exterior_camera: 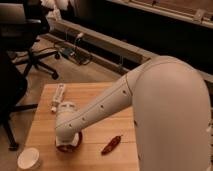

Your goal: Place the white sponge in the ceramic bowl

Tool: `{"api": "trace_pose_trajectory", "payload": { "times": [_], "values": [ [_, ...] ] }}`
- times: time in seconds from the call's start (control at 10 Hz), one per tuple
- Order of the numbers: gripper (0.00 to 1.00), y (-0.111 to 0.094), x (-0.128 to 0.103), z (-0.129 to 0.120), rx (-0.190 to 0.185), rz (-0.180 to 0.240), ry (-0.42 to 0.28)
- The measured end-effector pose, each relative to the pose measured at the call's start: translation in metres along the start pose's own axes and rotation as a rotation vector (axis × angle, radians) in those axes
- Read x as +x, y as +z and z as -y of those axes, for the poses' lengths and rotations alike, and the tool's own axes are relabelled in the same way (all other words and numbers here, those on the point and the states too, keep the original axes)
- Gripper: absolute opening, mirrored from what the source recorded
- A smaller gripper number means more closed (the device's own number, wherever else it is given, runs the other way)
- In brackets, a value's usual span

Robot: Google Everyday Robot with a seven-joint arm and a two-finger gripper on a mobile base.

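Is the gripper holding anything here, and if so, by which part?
Cannot be told. The gripper is down at the bowl, hidden behind the arm's end, and no sponge is visible.

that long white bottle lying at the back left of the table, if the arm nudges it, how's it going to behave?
The elongated white plastic bottle lies on its side on the wooden table, so it probably rolls if pushed across its length and slides or pivots if pushed end-on. It looks slim and likely light. The gripper is down at the glossy reddish-brown ceramic bowl, apart from it.
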Motion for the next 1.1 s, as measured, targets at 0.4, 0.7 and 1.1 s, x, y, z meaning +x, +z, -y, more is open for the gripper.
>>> {"api": "trace_pose_trajectory", "payload": {
  "times": [0.4,0.7,1.1],
  "values": [
    [0.59,0.0038,-0.0001,0.0116,0.02,-0.046,-0.03],
    [0.8,0.0058,-0.0041,0.0099,0.015,-0.055,-0.033],
    [0.8,0.0008,-0.0031,0.0085,0.009,-0.078,-0.043]
  ]
}}
